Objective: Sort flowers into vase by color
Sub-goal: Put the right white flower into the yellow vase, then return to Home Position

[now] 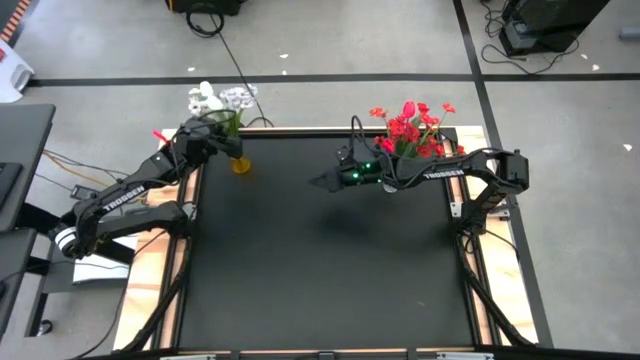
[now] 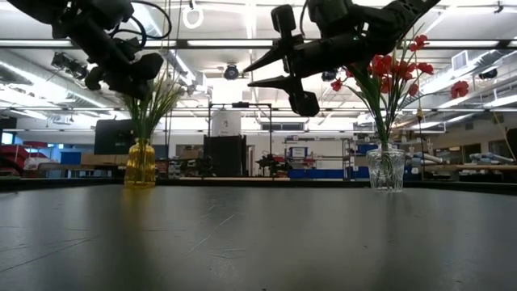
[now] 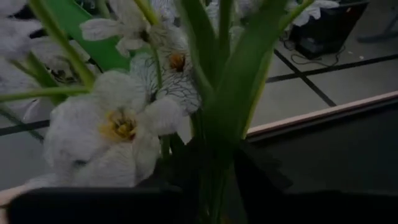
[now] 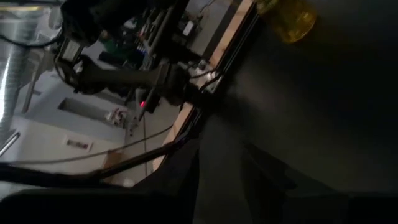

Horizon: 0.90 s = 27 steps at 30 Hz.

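Observation:
The white flowers (image 1: 215, 100) stand with their green stems in a yellow vase (image 1: 240, 163) at the table's far left corner. My left gripper (image 1: 213, 140) hovers over that vase (image 2: 140, 164), open, with the green stems (image 3: 214, 168) running up between its two fingers just under the white blooms (image 3: 118, 127). The red flowers (image 1: 413, 128) stand in a clear glass vase (image 2: 386, 168) at the far right. My right gripper (image 1: 325, 181) hangs open and empty above the table's middle, pointing toward the left side (image 2: 252, 74). My left gripper has its fingers (image 3: 261, 174) on either side of the bundle of green stems and leaves (image 3: 217, 149), just above the yellow vase. It comes at them from the left, slanting down. I cannot tell whether the fingers touch the stems.
The black table top (image 1: 320, 260) has a wooden rim (image 1: 470, 250). Both vases stand near its far edge, and cables lie on the floor beyond it (image 1: 215, 20).

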Tool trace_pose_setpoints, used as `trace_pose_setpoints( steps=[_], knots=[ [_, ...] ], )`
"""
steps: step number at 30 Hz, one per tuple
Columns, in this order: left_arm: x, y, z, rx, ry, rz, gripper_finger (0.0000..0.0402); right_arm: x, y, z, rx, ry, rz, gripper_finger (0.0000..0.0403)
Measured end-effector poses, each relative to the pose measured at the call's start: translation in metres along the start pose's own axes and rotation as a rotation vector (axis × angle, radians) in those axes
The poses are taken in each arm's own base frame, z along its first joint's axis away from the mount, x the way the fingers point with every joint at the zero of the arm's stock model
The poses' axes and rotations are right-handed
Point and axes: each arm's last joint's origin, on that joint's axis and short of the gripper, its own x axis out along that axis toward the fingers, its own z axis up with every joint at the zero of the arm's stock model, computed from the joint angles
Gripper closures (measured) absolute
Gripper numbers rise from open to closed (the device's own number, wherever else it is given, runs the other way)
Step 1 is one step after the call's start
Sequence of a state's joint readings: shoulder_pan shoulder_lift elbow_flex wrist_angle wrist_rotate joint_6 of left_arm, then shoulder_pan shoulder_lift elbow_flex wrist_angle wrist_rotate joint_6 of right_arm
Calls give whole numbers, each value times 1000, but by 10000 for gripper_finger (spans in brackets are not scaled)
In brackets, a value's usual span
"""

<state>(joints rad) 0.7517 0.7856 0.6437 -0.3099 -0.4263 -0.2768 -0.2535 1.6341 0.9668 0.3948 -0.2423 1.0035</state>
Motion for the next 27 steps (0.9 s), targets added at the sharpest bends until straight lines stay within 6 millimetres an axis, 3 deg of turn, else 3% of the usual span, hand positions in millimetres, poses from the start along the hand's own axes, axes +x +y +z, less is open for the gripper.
trace_pose_setpoints(
  steps=[6, 10, 20, 27],
  knots=[
    [-2, 0, 4, 0, -14, 0, 214, 0, 0, -1, 0, 19, 10, 282],
    [-12, -1, 25, 37, -79, -15, 183, 0, 0, -1, -1, 17, 10, 282],
    [-45, 2, 65, 104, -62, -32, 175, -5, 15, 4, -16, 17, 147, 282],
    [-78, 2, 95, 74, -63, -166, 177, -31, 46, 15, -68, -42, 276, 284]
  ],
)
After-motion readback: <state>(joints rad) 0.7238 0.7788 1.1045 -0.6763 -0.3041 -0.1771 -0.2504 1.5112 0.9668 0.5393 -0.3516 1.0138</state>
